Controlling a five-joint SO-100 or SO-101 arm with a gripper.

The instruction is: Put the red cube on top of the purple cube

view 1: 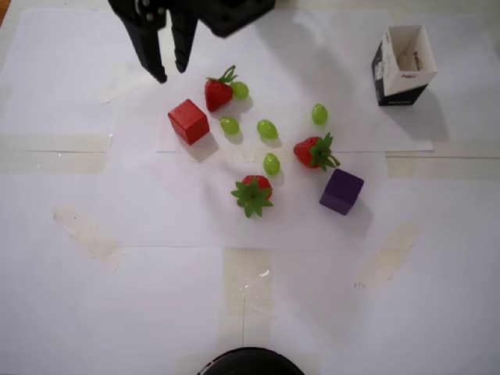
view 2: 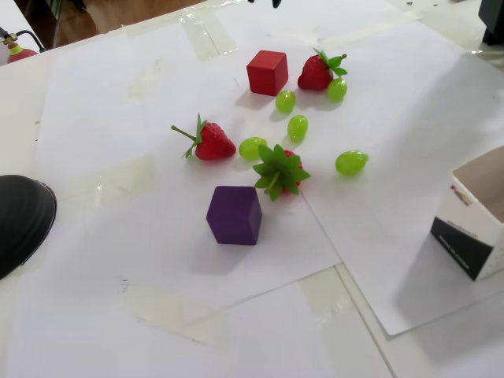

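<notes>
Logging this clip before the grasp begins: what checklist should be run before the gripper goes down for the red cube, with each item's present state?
1. Black two-finger gripper open and empty: ok.
2. Small solid red cube free on the white paper, nothing on top: ok.
3. Gripper centred over the red cube: not ok, it sits up and to the left in the overhead view.
4. Room beside the cube: cannot tell; a red strawberry and a green grape lie near.
5. Dark-purple cube top bare: ok.
</notes>
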